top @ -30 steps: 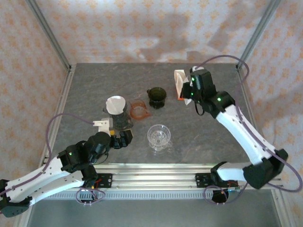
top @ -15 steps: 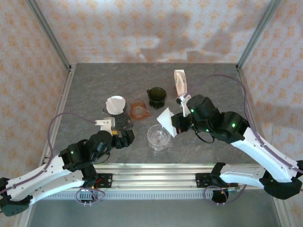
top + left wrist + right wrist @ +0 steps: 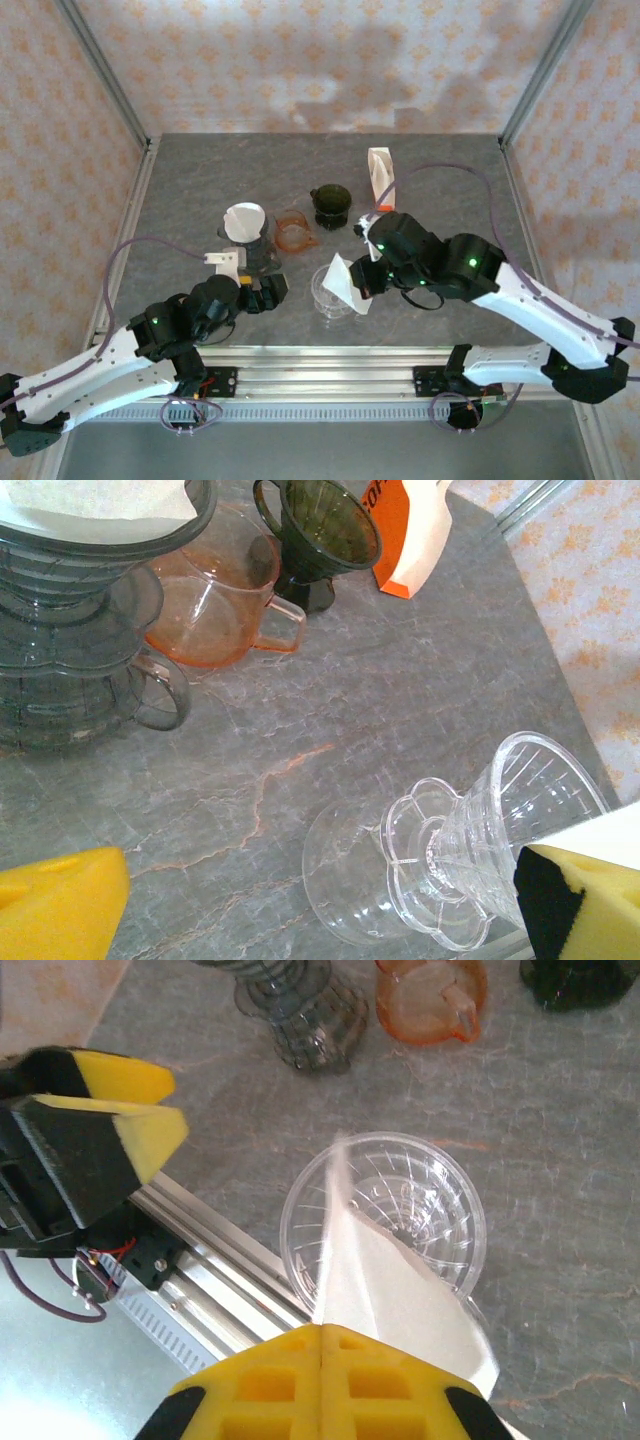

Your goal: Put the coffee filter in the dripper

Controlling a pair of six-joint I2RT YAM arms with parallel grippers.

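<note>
**Right hand over the dripper, filter pinched and not yet let go.**

I have the right hand [image 3: 320, 1338] clamped tight on the white folded paper coffee filter [image 3: 372, 1265]. The filter hangs edge-on over the mouth of the clear ribbed plastic dripper [image 3: 440, 1175], near the front of the grey stone tabletop [image 3: 200, 180]; I cannot tell whether it touches the rim. My left hand [image 3: 266, 292] is spread wide and empty, just beside the dripper. My worry is that the filter is pressed flat, so releasing now may leave it bridging the rim or flopping out. Pushing down off-centre could tip the light dripper toward the aluminium rail [image 3: 215, 1250] or into the left hand.
</note>
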